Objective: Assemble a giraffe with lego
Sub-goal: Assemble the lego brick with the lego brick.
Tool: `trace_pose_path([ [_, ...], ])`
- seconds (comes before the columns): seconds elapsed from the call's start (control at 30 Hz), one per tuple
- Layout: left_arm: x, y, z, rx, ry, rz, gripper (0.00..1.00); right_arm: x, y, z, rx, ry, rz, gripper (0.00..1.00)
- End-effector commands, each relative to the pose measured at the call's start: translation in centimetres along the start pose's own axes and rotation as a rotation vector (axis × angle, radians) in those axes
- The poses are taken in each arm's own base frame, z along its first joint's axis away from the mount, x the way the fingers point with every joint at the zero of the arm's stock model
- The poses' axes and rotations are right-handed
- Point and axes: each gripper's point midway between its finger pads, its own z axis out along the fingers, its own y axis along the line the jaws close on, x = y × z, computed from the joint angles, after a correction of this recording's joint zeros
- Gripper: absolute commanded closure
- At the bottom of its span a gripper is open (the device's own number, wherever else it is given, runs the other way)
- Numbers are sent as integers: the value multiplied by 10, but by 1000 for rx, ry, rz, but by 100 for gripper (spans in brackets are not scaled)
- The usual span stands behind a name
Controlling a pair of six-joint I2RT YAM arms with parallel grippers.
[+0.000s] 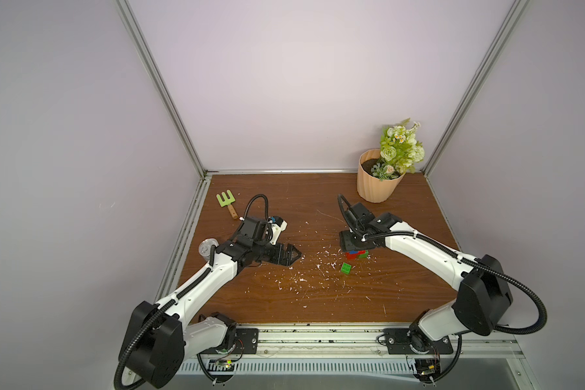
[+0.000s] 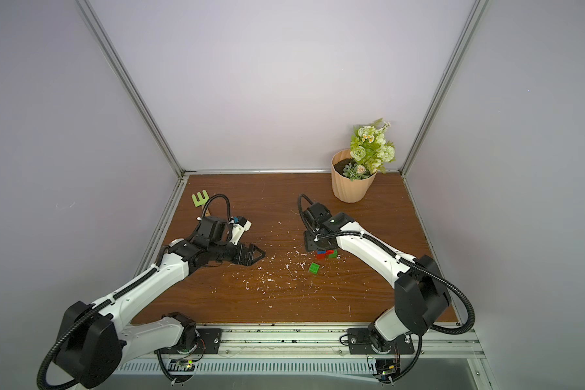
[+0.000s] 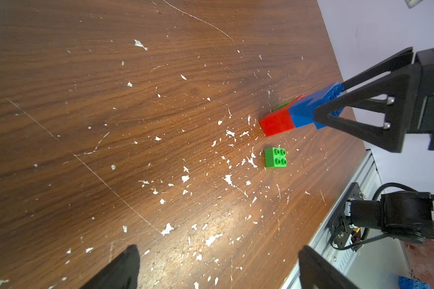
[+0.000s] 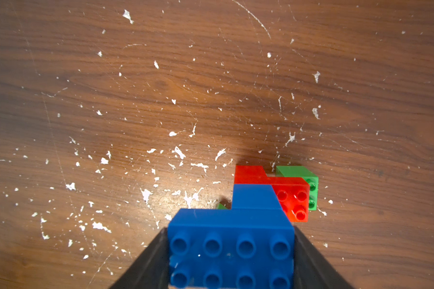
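Observation:
The partly built giraffe [image 1: 356, 254] [image 2: 326, 254] stands right of the table's middle. It has a red leg [image 4: 248, 171] and a green leg [image 4: 308, 180], a red body [image 4: 291, 200], a blue neck [image 4: 253, 197] and an oblong blue brick [image 4: 231, 250] on top. My right gripper [image 4: 230, 229] [image 3: 331, 102] points down from above, shut on that top blue brick by its short ends. A loose square green brick [image 1: 346, 267] [image 3: 275, 157] lies studs up just in front of the giraffe. My left gripper [image 1: 298, 258] [image 3: 217, 250] hovers to the left, open and holding nothing.
A peach flowerpot [image 1: 377, 182] with green flowers stands at the back right. A green toy rake [image 1: 227, 202] lies at the back left, and a clear round lid [image 1: 207, 248] by the left edge. White flecks are scattered over the wooden table [image 1: 284, 304].

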Motion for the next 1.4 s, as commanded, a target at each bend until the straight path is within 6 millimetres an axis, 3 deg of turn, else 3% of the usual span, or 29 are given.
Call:
trace_pose_path([
  [0.0,0,-3,-1,-2,2,10,0,11,-7,1,22,29,-13,48],
  [0.63,1,-1,-1,-9,4,9,0,47,-13,22,50,192,-75,49],
  [0.97,1,-2,-1,-6,3,8,0,51,-12,14,36,249,-106,49],
  [1.37,1,-2,-2,-5,1,10,0,66,-23,29,56,303,-105,49],
])
